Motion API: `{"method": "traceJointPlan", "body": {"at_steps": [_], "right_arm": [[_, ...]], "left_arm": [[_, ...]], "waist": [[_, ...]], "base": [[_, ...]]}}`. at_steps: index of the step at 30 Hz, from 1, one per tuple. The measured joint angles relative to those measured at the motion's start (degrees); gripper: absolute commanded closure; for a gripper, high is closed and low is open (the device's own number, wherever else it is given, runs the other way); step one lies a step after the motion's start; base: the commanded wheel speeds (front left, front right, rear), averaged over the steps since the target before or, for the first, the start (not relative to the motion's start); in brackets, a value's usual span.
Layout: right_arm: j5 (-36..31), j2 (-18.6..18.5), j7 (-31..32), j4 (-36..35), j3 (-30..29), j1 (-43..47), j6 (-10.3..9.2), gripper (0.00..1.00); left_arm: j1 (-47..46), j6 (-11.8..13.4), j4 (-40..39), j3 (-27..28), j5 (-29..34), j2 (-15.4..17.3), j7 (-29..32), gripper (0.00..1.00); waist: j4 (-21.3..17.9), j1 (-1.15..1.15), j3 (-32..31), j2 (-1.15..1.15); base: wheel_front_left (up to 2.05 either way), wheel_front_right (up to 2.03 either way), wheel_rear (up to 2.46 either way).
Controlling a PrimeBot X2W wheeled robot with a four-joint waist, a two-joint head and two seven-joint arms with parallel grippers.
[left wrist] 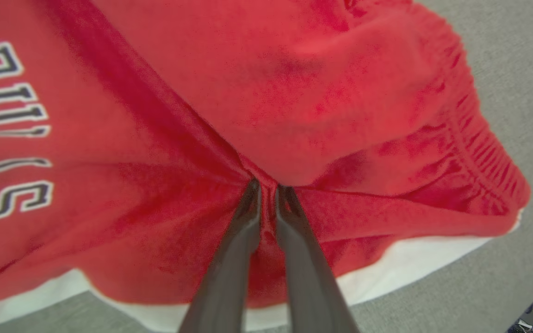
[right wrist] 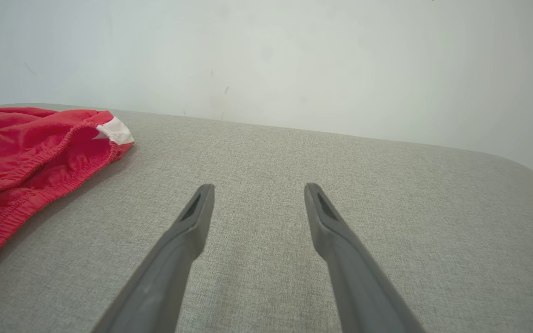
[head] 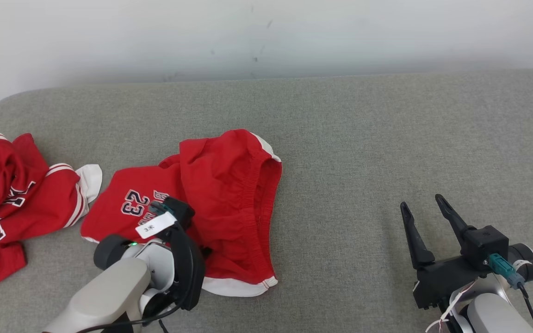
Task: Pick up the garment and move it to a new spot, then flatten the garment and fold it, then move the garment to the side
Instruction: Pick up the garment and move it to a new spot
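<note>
A broad grey woven-fabric padded surface (head: pixel 363 152) with rounded far corners spans the scene, its weave fine and even. Directly behind the surface's far edge rises a plain white wall (head: pixel 109 37), and a soft shadow runs along the line where the two meet. A few small dark scuff marks (head: pixel 255 59) speckle the wall just above the middle of the surface's far edge. At the surface's left end lies a crumpled red jersey (head: pixel 12 194) with black-and-white lettering, bunched in loose folds. One of its sleeves, trimmed in red and white stripes and ending in a white cuff, reaches toward the surface's middle. Another striped edge lies nearer the surface's far left corner.
</note>
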Motion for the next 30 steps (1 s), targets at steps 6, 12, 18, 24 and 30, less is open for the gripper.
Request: {"method": "traceJointPlan", "body": {"at_steps": [6,12,18,24,30], "right_arm": [[0.0,-0.2,0.0,0.8,-0.5,0.0,0.0,0.0],[0.0,0.3,0.0,1.3,0.0,-0.3,0.0,0.0],[0.0,0.9,0.0,1.8,0.7,-1.2,0.52,0.0],[0.0,1.5,0.0,2.2,1.3,-1.2,0.58,0.0],[0.0,2.1,0.0,2.3,1.7,-1.5,0.81,0.0]], "left_arm": [[-0.4,-0.4,-1.3,-0.9,0.3,-0.1,-0.9,1.0],[-2.4,-0.5,-5.4,-0.9,0.8,-1.9,-5.2,1.0],[-3.5,-0.5,-10.2,-0.1,0.9,-2.7,-10.2,1.0],[-6.2,-0.5,-13.0,-0.4,1.5,-4.0,-12.7,1.0],[-10.0,-0.5,-14.2,-0.8,1.8,-6.3,-13.9,1.0]], "waist": [[0.0,0.0,-0.3,0.0],[0.0,0.0,-1.1,0.0],[-1.0,0.01,-2.0,0.0],[-3.3,0.0,-2.4,0.0],[-7.1,0.0,-2.1,0.0]], "base": [[0.0,0.0,0.0],[0.0,0.0,0.0],[0.0,0.0,0.0],[0.0,0.0,0.0],[0.0,0.0,0.0]]}}
